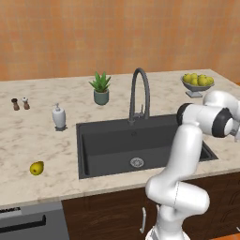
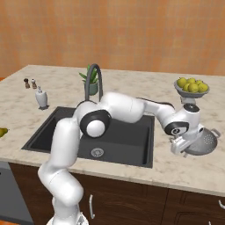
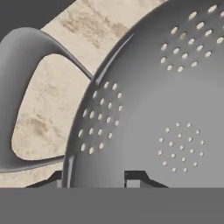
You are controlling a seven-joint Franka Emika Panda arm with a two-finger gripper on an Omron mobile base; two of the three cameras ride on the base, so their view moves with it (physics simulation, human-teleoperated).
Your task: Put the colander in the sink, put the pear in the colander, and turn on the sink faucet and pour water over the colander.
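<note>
The pale grey colander sits on the counter right of the sink, below the fruit bowl. My gripper reaches down onto its near-left rim. In the hand view the perforated colander is very close, with one side handle at left. My gripper straddles the rim, one fingertip inside the bowl and one outside, open around it. The yellow pear lies on the counter left of the sink. The faucet arches over the basin's back edge; no water runs.
A grey footed bowl of yellow-green fruit stands just behind the colander. A potted plant, a white soap dispenser and two small shakers stand at the back left. The counter's front edge runs close to the colander.
</note>
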